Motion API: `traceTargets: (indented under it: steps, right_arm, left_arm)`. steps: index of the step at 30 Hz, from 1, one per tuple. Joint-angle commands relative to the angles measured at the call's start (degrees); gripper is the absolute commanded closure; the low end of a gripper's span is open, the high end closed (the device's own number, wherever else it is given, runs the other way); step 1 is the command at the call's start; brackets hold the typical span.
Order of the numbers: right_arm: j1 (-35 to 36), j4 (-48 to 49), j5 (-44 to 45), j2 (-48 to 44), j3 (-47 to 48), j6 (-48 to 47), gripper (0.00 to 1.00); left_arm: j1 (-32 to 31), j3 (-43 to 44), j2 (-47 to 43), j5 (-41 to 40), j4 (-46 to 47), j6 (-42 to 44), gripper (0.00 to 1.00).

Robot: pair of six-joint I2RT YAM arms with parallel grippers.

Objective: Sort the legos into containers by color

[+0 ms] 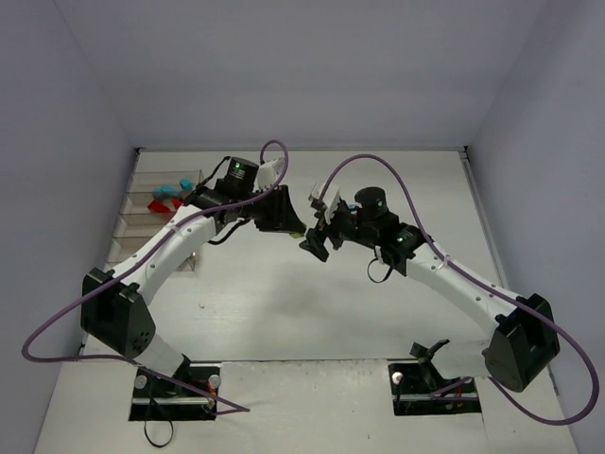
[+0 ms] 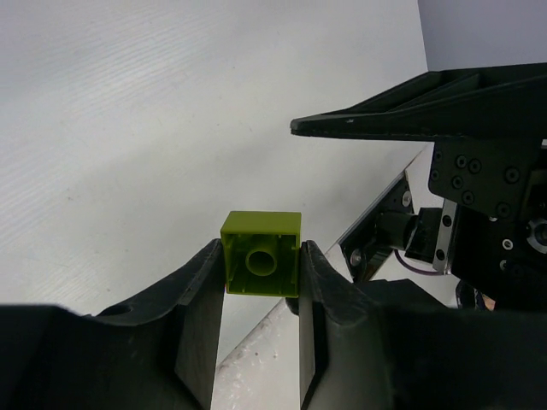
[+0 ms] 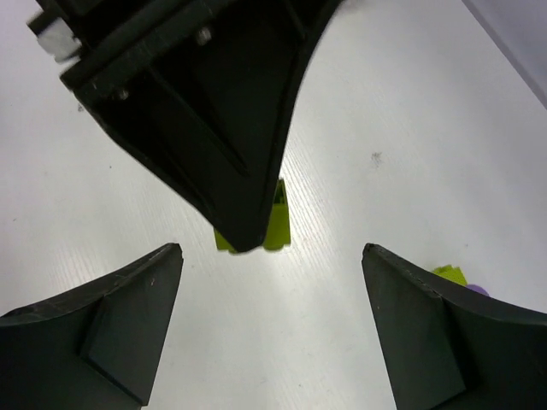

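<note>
Lime-green brick [image 2: 261, 266], pinched at its sides by the left pincer [image 2: 262, 256], shows plainly only in the left wrist view. The right wrist view has the right pincer [image 3: 272, 252] spread wide; only the top view shows the clear containers [image 1: 142, 225] at the left of the worktop [image 1: 284, 312].

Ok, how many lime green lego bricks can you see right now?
2: one lime green studded plastic brick clamped between the left jaws; a second peeking past the right jaw. Others may be hidden.
</note>
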Motion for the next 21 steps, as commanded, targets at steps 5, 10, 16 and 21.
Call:
traceTargets:
  steps: [5, 10, 16, 21]
  right_arm:
    - [-5.1, 3.7, 5.6, -2.5, -1.9, 8.4, 0.15]
    - [-8.3, 3.8, 11.5, -3.4, -4.1, 15.8, 0.13]
    - [-13.6, 3.4, 18.0, -2.4, -4.0, 31.0, 0.0]
    - [-18.7, 2.0, 18.8, -0.3, -4.5, 41.5, 0.0]
  left_arm:
    - [7.3, -1.3, -4.5, -3.7, 2.7, 1.1, 1.0]
    - [15.9, -3.9, -6.8, -11.6, 3.3, -1.8, 1.0]
    - [27.6, -7.1, -9.9, -17.9, 5.4, -7.6, 1.0]
    - [38.1, -10.3, -9.6, -25.7, 7.1, -11.4, 1.0]
